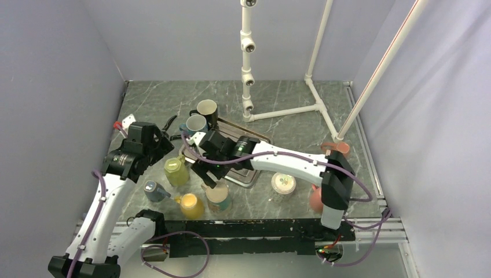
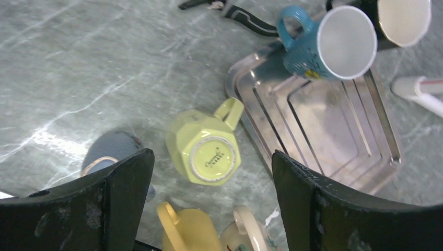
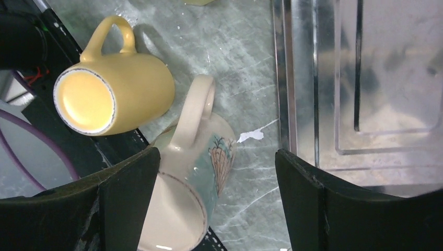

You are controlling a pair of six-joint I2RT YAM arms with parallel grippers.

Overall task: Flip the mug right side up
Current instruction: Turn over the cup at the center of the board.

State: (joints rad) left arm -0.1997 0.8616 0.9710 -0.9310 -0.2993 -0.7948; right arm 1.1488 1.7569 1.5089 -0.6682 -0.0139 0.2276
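Lime-green mug (image 2: 201, 138), base up, sits below the left gripper (image 2: 210, 154), centred between its wide-apart jaws; approach step. Next: descend, clamp its body.

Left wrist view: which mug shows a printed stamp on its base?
The lime-green faceted mug beside the metal tray: its stamped base faces up, whereas the blue mug and black mug show open mouths.

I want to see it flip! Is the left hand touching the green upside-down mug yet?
Apart. In the left wrist view, bare table shows between the green mug and each finger of the open left hand.
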